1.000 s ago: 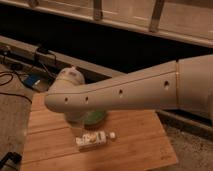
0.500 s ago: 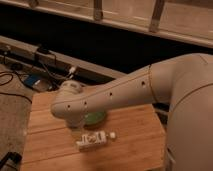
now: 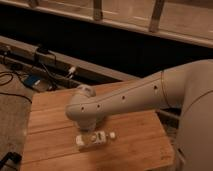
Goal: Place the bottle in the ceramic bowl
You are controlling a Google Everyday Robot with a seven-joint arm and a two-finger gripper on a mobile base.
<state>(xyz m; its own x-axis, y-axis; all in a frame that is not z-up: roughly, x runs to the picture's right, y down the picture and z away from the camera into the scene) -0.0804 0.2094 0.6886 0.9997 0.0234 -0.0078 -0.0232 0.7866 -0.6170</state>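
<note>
The gripper (image 3: 90,132) is hanging just above the bottle (image 3: 96,139), which is lying on its side at 6 o'clock on the wooden table (image 3: 137,137). Whether the gripper is holding anything, one cannot tell. The arm (image 3: 130,97) is covering the table at 12 o'clock; cables (image 3: 22,75) are lying at 10 o'clock.

Dim, warm light (brightest along the top of the arm (image 3: 130,97)); the gripper (image 3: 90,134) hangs shadowed beneath it, above the table (image 3: 137,137).

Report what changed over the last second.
The arm swung lower and toward the bottle, bringing the hand down right over it and hiding the ceramic bowl. The bottle still lies on its side in the same spot on the wooden table.
</note>
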